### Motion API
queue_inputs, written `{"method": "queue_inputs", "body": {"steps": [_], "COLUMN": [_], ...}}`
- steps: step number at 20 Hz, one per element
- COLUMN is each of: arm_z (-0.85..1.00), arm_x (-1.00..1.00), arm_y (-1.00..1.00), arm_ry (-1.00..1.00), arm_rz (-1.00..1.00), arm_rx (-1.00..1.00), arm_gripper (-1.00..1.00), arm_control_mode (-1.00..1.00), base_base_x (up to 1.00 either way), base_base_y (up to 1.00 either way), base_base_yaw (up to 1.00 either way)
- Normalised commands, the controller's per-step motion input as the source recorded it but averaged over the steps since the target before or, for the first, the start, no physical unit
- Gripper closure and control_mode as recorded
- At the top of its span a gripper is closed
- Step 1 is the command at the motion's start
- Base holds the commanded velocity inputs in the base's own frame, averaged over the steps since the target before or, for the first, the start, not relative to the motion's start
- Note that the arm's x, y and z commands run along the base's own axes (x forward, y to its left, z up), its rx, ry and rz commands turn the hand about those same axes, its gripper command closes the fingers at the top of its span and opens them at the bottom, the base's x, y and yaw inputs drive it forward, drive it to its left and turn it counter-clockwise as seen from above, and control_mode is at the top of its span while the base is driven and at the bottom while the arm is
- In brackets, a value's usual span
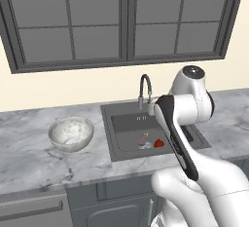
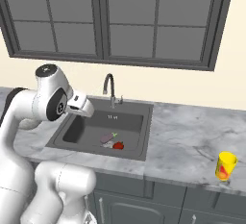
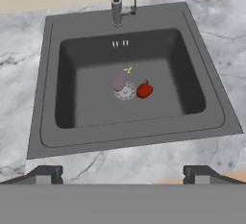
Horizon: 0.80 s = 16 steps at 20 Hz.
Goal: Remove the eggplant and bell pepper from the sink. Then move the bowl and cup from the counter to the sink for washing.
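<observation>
The dark grey sink (image 3: pixel 47 74) lies below my gripper (image 3: pixel 124 174). Its two fingertips (image 3: pixel 45 174) stand wide apart, open, with nothing between them. On the basin floor the purple eggplant (image 3: pixel 118 80) lies partly over the round whitish drain (image 3: pixel 126 93), its green stem pointing toward the faucet. The red bell pepper (image 3: pixel 144 90) sits just right of it, close beside it. From the base, the eggplant (image 2: pixel 106 137) and bell pepper (image 2: pixel 118 145) show in the sink, with the gripper (image 2: pixel 86 110) above the basin's left part. The marbled bowl (image 1: pixel 71 133) stands on the counter (image 1: pixel 29 148) left of the sink. The yellow cup (image 2: pixel 226 165) stands far right.
A curved gooseneck faucet (image 2: pixel 110 87) rises at the sink's back edge, close to the hand. A dark-framed window (image 1: pixel 121 16) fills the wall behind. My own arm (image 1: pixel 177 138) crosses over the sink's right side in the left base view.
</observation>
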Motion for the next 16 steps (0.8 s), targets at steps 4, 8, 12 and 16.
{"method": "queue_inputs", "body": {"steps": [4,8,12,16], "arm_z": [-0.14,-0.13,-0.14,-0.11], "arm_x": [0.11,0.24,0.27,0.28], "arm_y": [0.22,0.2,0.17,0.2], "arm_ry": [-0.08,-0.02,-0.02,-0.01], "arm_rz": [-0.18,-0.12,-0.09,-0.08], "arm_rx": [0.0,0.0,0.0,0.0], "arm_gripper": [-1.0,-1.0,-1.0,-1.0], "arm_control_mode": [-1.0,-1.0,-1.0,-1.0], "base_base_x": [0.0,0.0,0.0,0.0], "base_base_y": [0.0,0.0,0.0,0.0], "base_base_yaw": [0.0,0.0,0.0,0.0]}}
